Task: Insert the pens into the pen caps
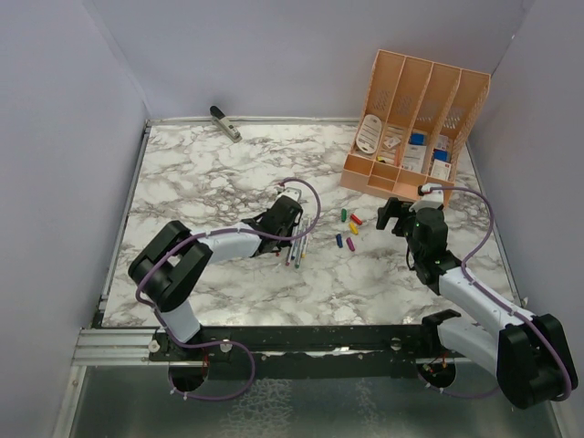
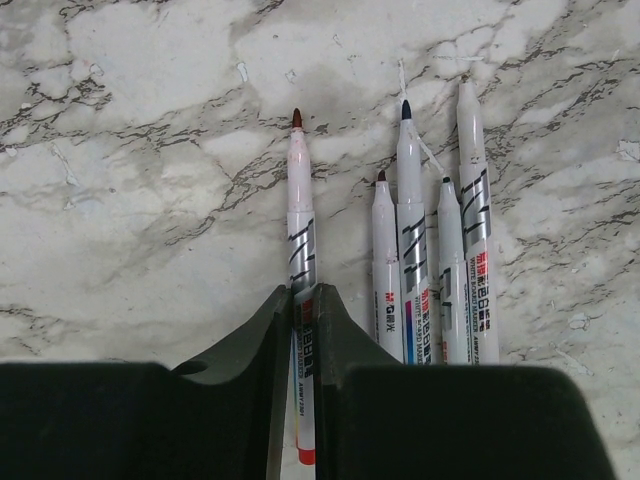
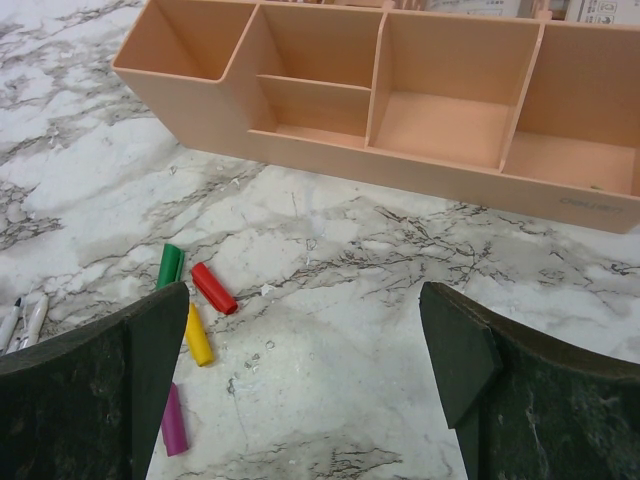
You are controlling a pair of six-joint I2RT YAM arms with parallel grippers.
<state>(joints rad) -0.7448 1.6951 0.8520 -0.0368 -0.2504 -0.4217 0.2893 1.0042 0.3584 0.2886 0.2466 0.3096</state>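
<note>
Left gripper (image 2: 303, 305) is clamping a red-tipped pen (image 2: 300, 220), tip pointing straight ahead. Right gripper (image 3: 300, 350) is hanging open; caps (image 3: 214, 288) are lying just left of its gap.

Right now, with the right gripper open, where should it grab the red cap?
Pinch the red cap across its middle, coming straight down. It lies flat and slanted, so turn the right gripper to close on its long sides; the green cap and yellow cap lie close alongside.
</note>
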